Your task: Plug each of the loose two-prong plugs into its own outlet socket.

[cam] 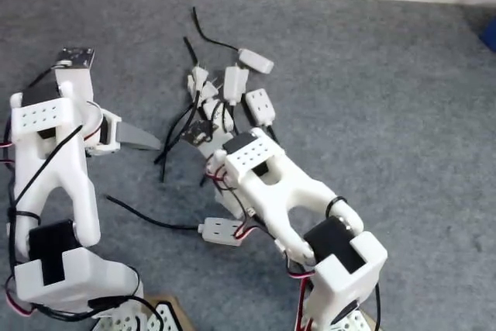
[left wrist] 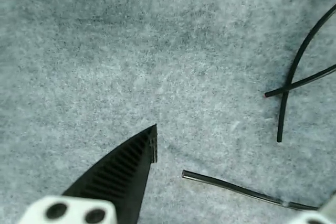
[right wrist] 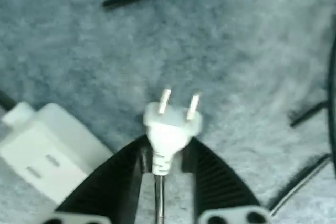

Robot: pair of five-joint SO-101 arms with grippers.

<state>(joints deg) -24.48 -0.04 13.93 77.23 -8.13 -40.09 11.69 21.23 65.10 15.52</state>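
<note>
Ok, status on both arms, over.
Right gripper shut on plug, prongs forward. Outlet socket close beside, slots empty. Left gripper open, empty. Loose cords nearby.

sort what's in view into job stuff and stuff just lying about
Job:
plug, held in the right claw
socket beside it
near socket by the right arm
pile of white plugs and sockets
cords

Lying about:
blue thing at the far corner
mat, which is just the surface
</note>
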